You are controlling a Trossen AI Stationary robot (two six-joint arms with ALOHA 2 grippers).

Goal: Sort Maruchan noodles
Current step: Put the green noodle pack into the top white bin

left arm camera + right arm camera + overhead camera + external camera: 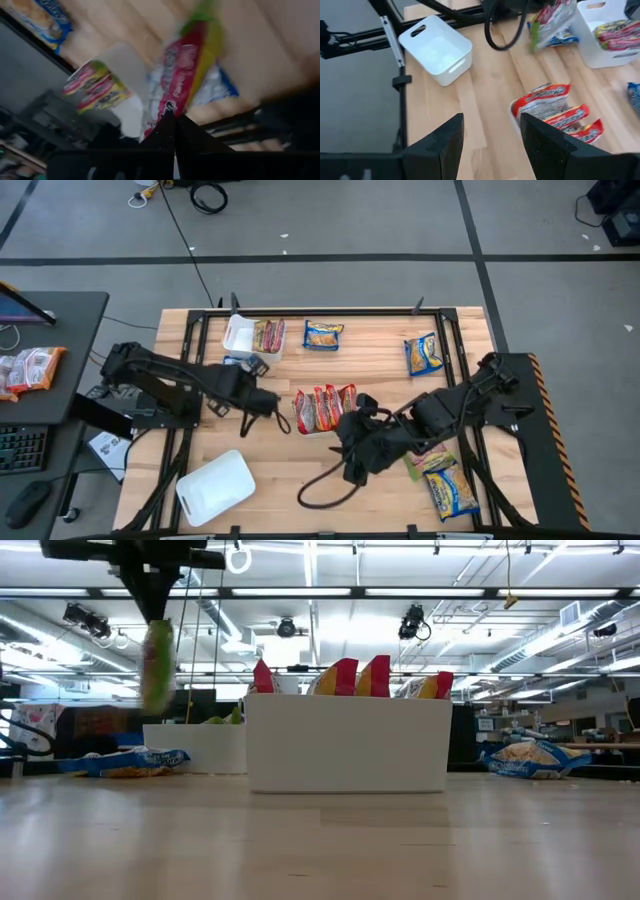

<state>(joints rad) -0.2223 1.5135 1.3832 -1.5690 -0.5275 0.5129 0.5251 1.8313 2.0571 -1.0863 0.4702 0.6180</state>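
Note:
My left gripper [258, 366] hangs above the table beside the far white tray [240, 335] and is shut on a red packet with a green and yellow edge [182, 70], which also shows blurred in the low view [157, 660]. A blue packet [217, 87] lies on the table under it. The far tray [125, 65] holds red and yellow packets [95, 85]. The middle tray [325, 430] holds several red packets [550, 107] standing on edge. My right gripper [490, 135] is open above the table, near that tray, and holds nothing. My left gripper pinches the red packet by one short end [167, 112] between its two shut fingers. It comes from above, and the packet hangs below the fingers, lifted clear of the table [157, 690].
An empty white tray [215, 485] sits near the table's near left corner. Blue-and-yellow packets lie loose at the far side [323, 333], the right [424, 353] and the near right [450, 488], with a green-edged one [425, 463]. A cable loops under the right arm [325, 485].

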